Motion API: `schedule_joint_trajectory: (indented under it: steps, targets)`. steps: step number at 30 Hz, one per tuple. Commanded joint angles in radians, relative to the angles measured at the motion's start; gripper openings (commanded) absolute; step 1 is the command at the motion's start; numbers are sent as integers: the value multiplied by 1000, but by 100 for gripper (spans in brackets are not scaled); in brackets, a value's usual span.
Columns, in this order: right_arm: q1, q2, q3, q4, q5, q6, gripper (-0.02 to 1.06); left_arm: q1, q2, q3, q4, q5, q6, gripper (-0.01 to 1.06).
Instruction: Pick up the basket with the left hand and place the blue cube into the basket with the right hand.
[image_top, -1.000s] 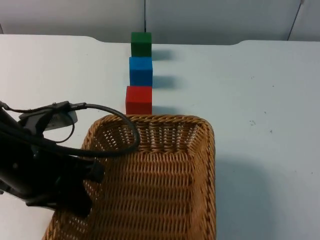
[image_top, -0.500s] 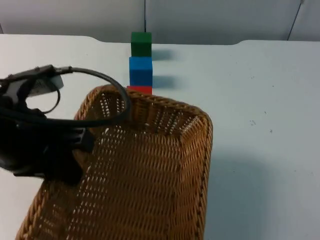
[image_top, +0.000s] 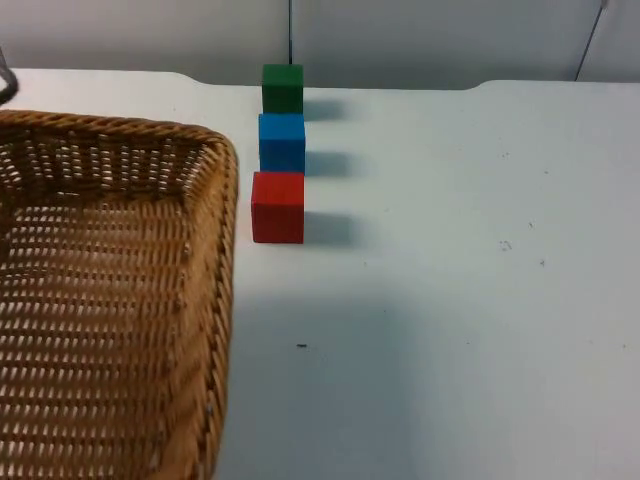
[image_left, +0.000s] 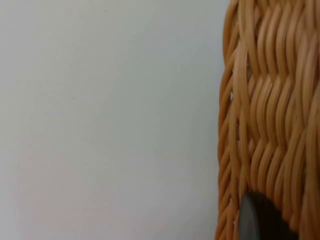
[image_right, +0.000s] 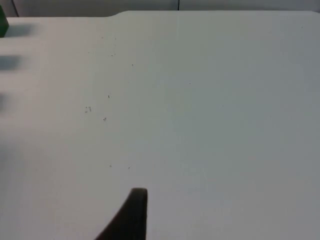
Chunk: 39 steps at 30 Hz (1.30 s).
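- The basket (image_top: 110, 300) fills the near left part of the top view, its woven floor bare and nothing lying in it; its right rim runs from the near edge up toward the cubes.
- In the left wrist view the basket's woven wall (image_left: 270, 115) stands close up, with the left hand (image_left: 257, 220) showing as a dark fingertip pressed against the weave. The other finger is hidden, so whether this hand is clamped on the wall cannot be told.
- A soft shadow lies on the white table (image_top: 480, 300) just right of the basket's rim, which suggests the basket is off the table, though the gap itself cannot be seen.
- In the right wrist view the right hand (image_right: 132, 215) shows as one black fingertip above bare table, well apart from the cubes. How wide it stands cannot be told. That arm waits.
- Three cubes stand in a line running away from the camera, just right of the basket's far right corner.
- The red cube (image_top: 278, 207) is nearest, just beside the basket's rim but not touching it.
- The blue cube (image_top: 282, 142) stands right behind the red one, on the table, outside the basket. The red cube in front and the green one behind hem it in; its right side is open.
- The green cube (image_top: 283, 88) is farthest, near the table's far edge; a sliver of it (image_right: 3, 25) shows in the right wrist view.
- The grey wall (image_top: 430, 40) closes off the table behind.
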Motion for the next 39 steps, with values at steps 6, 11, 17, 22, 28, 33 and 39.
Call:
schedule_joint_trajectory:
  steps: [6,11,17,22,28,33,39]
  targets:
    - [-8,-4,2,-9,-9,3,104,78,-12,-95,-2,114,25,0]
    - [-8,1,-8,13,-9,3,104,78,33,-170,18,179,23,0]
    - [-8,146,-98,34,-60,-5,104,78,105,-184,35,199,23,0]
    - [-8,317,-187,137,-173,-67,104,78,121,-184,39,179,27,0]
    - [-8,627,-315,355,-301,-206,103,78,122,-184,39,163,27,0]
    - [-8,905,-471,491,-329,-315,103,78,122,-184,37,167,27,0]
    - [133,1270,-729,513,-399,-272,103,78,122,-184,37,170,27,0]
